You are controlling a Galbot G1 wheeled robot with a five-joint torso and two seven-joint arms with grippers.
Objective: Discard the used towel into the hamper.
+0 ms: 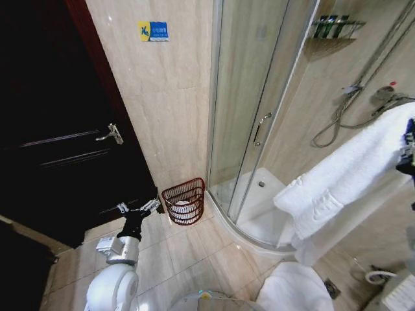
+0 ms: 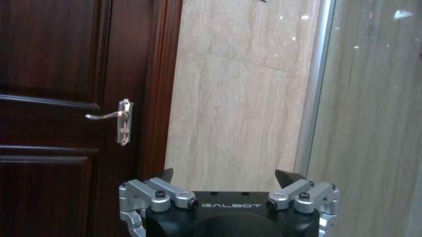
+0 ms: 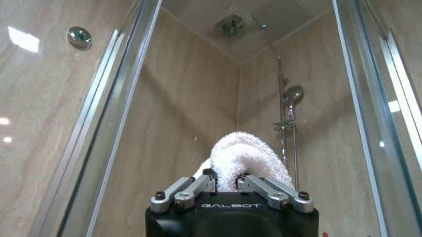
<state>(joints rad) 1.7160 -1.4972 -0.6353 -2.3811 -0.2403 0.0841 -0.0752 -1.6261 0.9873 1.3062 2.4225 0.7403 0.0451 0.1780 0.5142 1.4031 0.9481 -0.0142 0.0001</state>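
Beige tile surrounds you: your right gripper (image 3: pixel 228 183) pinches the white towel (image 1: pixel 350 181) before the shower glass (image 1: pixel 249 97); your left gripper (image 2: pixel 228 178), jaws spread, faces the dark door (image 2: pixel 59 118), hamper (image 1: pixel 185 201) just beyond.

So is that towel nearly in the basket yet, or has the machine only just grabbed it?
Done: the right pincer is shut on the white towel, which hangs lifted at the robot's right, in front of the shower. In hand: carrying it. Left: it has not reached the hamper, which stands on the floor by the wall beside the shower glass with something white already inside. The left pincer is open and low near the dark door.
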